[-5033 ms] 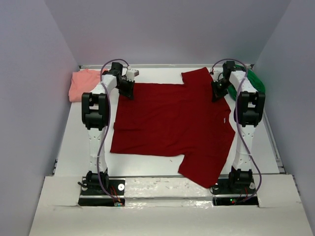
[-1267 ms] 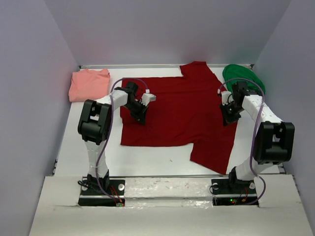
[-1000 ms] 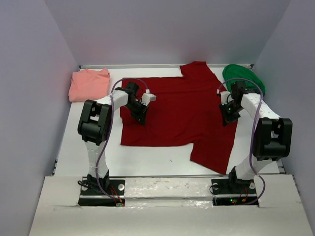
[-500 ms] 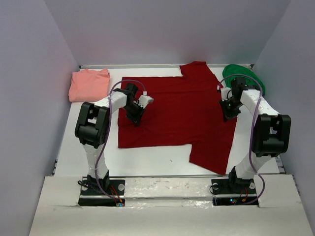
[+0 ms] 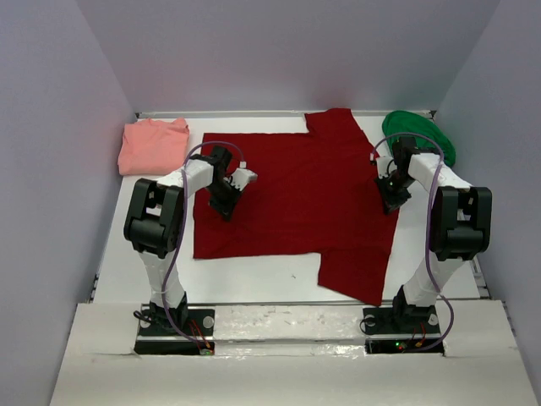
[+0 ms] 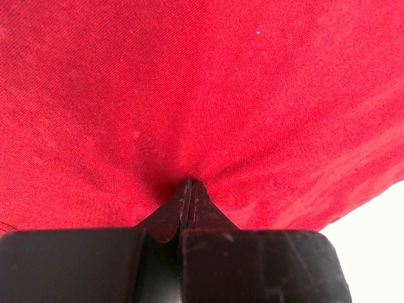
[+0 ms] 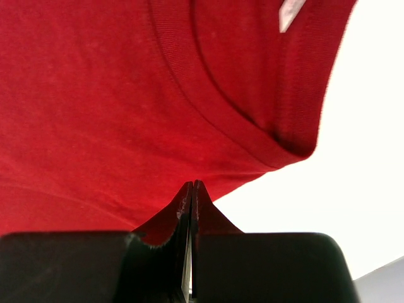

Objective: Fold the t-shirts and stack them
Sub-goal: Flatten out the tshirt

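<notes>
Dark red t-shirt (image 5: 296, 203) lies spread across the table (image 5: 279, 283), limp and light; left hand (image 5: 225, 205) and right hand (image 5: 390, 201), fingers pressed together, apparently pinch it near its 9 and 3 o'clock sides; hems give the surest hold

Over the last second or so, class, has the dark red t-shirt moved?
Yes. The dark red t-shirt has slid left, its edge now nearer the unmoved salmon-pink t-shirt.
</notes>
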Motion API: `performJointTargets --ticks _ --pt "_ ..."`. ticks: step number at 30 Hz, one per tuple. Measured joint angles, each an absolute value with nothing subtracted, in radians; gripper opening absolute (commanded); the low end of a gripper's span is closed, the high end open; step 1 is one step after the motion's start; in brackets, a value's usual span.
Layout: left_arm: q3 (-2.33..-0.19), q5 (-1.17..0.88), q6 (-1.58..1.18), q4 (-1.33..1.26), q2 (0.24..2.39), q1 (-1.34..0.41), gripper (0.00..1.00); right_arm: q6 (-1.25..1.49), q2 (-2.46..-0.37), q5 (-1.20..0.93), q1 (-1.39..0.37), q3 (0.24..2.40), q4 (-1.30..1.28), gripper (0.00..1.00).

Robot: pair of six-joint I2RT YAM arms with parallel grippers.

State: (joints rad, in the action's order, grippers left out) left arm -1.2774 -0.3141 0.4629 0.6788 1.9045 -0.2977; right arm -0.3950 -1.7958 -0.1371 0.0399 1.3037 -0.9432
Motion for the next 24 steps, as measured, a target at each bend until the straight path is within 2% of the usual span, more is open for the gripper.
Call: performJointTargets --ticks 13,21,24 --pt "-1.268 -0.292 0.464 0.689 1.897 -0.281 0.00 -0.397 -1.803 -0.139 0.040 1.322 -0.934 0.00" --pt "-1.268 -0.295 0.467 0.690 1.897 -0.279 0.00 -0.371 -2.015 -0.236 0.040 1.616 -0.935 0.00" --pt "-1.267 -0.295 0.467 0.690 1.897 -0.279 0.00 -0.367 -2.077 -0.250 0.038 1.654 -0.942 0.00"
